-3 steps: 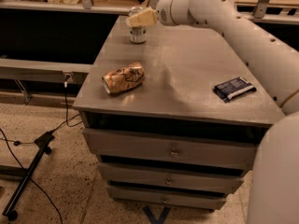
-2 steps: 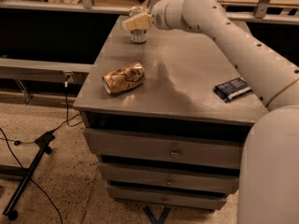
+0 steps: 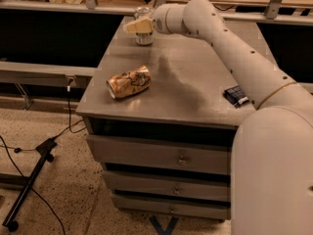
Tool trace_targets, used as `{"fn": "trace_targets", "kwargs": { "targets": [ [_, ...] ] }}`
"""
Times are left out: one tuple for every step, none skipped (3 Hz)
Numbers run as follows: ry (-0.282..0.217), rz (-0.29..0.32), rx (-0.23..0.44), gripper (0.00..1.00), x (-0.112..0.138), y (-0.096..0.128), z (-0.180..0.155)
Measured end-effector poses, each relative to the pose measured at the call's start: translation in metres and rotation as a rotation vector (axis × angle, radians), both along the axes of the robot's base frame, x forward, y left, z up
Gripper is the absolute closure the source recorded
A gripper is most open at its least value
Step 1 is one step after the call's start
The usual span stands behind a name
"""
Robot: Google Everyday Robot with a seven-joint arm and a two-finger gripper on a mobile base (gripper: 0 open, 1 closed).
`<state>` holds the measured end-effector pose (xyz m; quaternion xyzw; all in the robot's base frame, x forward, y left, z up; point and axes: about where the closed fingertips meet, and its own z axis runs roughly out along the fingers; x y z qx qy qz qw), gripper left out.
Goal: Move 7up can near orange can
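The 7up can (image 3: 143, 37), silver-grey, stands upright near the far left corner of the grey cabinet top (image 3: 195, 89). My gripper (image 3: 137, 26) is at the can, in front of its upper part, and covers most of it. The orange can (image 3: 128, 82), crushed and orange-brown, lies on its side near the front left of the top, well apart from the 7up can. My white arm reaches from the lower right across the top to the far corner.
A flat dark-blue packet (image 3: 236, 95) lies at the right side of the top, partly behind my arm. Drawers (image 3: 161, 158) fill the cabinet front. A dark stand and cables (image 3: 29, 180) lie on the floor at left. Shelving runs along the back.
My arm has shifted slightly left at the far corner, staying at the 7up can. The orange can and the packet have not moved.
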<state>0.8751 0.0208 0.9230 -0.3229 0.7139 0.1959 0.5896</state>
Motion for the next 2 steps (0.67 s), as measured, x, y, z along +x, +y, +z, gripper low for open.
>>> {"fn": "trace_targets", "kwargs": {
  "targets": [
    [0.0, 0.002, 0.002, 0.13, 0.0019, 0.0023, -0.0018],
    [0.003, 0.006, 0.002, 0.35, 0.0018, 0.0055, -0.0034]
  ]
}}
